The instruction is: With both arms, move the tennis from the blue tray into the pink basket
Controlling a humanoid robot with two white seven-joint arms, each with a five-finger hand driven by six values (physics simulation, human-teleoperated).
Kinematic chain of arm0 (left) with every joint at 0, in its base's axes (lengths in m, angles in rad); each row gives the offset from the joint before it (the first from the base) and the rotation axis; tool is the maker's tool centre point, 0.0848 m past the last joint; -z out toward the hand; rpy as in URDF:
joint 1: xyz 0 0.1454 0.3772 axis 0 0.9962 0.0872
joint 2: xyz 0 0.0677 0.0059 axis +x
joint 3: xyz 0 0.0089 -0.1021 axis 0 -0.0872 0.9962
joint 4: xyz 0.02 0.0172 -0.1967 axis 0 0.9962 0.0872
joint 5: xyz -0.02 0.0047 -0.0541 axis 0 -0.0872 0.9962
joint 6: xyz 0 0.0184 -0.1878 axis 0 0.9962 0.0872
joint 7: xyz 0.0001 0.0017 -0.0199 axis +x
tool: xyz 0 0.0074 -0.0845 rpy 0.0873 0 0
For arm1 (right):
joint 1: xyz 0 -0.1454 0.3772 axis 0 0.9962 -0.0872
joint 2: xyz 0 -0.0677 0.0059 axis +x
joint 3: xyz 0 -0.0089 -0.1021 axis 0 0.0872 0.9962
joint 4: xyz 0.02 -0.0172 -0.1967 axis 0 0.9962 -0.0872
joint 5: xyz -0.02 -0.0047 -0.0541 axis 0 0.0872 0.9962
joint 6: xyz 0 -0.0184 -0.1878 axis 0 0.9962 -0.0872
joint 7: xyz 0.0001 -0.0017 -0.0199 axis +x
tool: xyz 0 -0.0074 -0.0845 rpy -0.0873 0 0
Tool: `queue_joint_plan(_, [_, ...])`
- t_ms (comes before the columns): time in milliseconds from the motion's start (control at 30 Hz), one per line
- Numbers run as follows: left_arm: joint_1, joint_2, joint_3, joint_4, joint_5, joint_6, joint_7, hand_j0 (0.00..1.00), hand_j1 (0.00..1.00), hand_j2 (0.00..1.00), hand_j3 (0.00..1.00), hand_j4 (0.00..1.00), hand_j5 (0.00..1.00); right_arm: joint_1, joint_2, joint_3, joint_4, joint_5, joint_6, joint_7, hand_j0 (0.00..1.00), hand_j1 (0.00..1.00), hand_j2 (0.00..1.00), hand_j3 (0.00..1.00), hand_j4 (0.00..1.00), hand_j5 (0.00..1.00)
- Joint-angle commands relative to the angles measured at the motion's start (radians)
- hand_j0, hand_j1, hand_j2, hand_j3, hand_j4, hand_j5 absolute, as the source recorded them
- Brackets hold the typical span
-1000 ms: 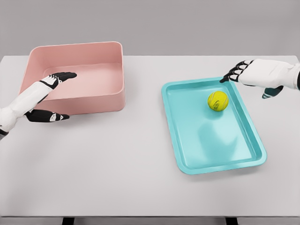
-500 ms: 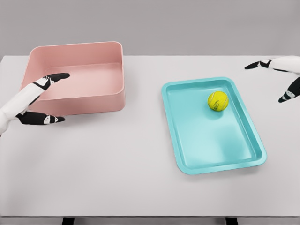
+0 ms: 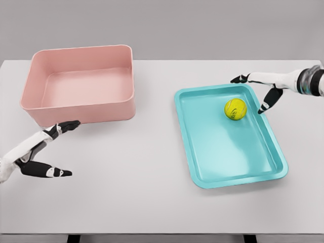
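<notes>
In the head view, both arms are cut off by the picture's edges, the left at the lower left and the right at the right edge past a grey wrist band. The tennis ball [image 3: 235,109] lies inside the blue tray [image 3: 202,147], in its far right corner, touching nothing else. The right hand [image 3: 263,88] hovers spread and empty over the tray's far right rim, one fingertip pointing down just right of the ball; whether it touches is unclear. The left hand [image 3: 43,152] hangs open and empty above the table [image 3: 152,202], in front of the pink basket [image 3: 81,109]. Half a second ago the left hand reached over the basket's front wall, and the right was farther right, clear of the tray.
</notes>
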Motion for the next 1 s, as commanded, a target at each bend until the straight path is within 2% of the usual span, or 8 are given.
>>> queue_joint_plan(0, [0.0, 0.004, -0.033, 0.001, 0.063, 0.001, 0.0, 1.0, 1.0, 1.0, 1.0, 1.0, 1.0, 0.0, 0.026, 0.008, 0.011, 0.016, 0.0, 0.0, 1.0, 1.0, 1.0, 1.0, 1.0, 1.0])
queue_joint_plan(200, [-0.005, 0.007, -0.028, 0.008, 0.066, 0.001, -0.003, 1.0, 1.0, 1.0, 1.0, 1.0, 1.0, -0.008, 0.03, 0.028, -0.041, 0.025, -0.007, 0.0, 1.0, 1.0, 1.0, 1.0, 1.0, 1.0])
queue_joint_plan(567, [-0.003, 0.029, -0.025, 0.029, 0.069, 0.001, -0.003, 1.0, 1.0, 1.0, 1.0, 1.0, 1.0, -0.008, 0.047, 0.09, 0.012, 0.043, -0.009, 0.0, 1.0, 1.0, 1.0, 1.0, 1.0, 1.0])
queue_joint_plan(867, [-0.002, 0.027, -0.025, 0.031, 0.069, 0.001, -0.001, 1.0, 1.0, 1.0, 1.0, 1.0, 1.0, -0.011, 0.055, 0.094, 0.009, 0.051, -0.009, 0.0, 1.0, 1.0, 1.0, 1.0, 1.0, 1.0])
queue_joint_plan(967, [-0.002, 0.027, -0.027, 0.034, 0.069, 0.001, -0.001, 1.0, 1.0, 1.0, 1.0, 1.0, 1.0, -0.012, 0.055, 0.097, 0.009, 0.06, -0.009, 0.0, 0.95, 0.95, 0.95, 0.95, 0.95, 0.95])
